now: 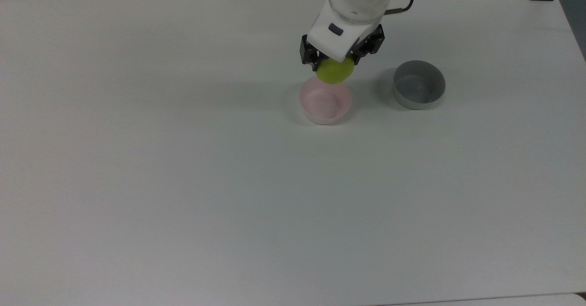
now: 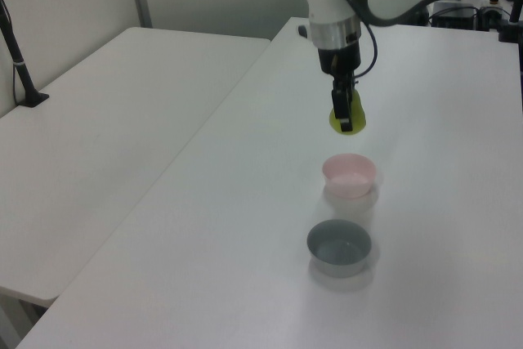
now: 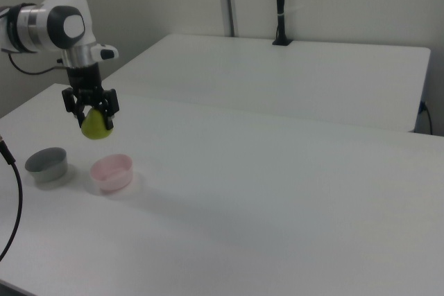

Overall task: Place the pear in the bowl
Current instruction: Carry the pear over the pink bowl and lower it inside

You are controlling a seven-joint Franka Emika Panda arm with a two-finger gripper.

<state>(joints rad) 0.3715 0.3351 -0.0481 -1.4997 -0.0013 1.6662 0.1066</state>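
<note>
The yellow-green pear hangs in the air, and my gripper is shut on it. It overlaps the far rim of the pale pink bowl in the top view. From the side, the pear is above and just behind the bowl, well off the table. In the right view the pear hangs in my gripper above and to the left of the bowl, which holds nothing.
A grey bowl of similar size stands to the right of the pink one in the top view, and nearer the camera in the left view. Both rest on a wide white table. A second white table adjoins it.
</note>
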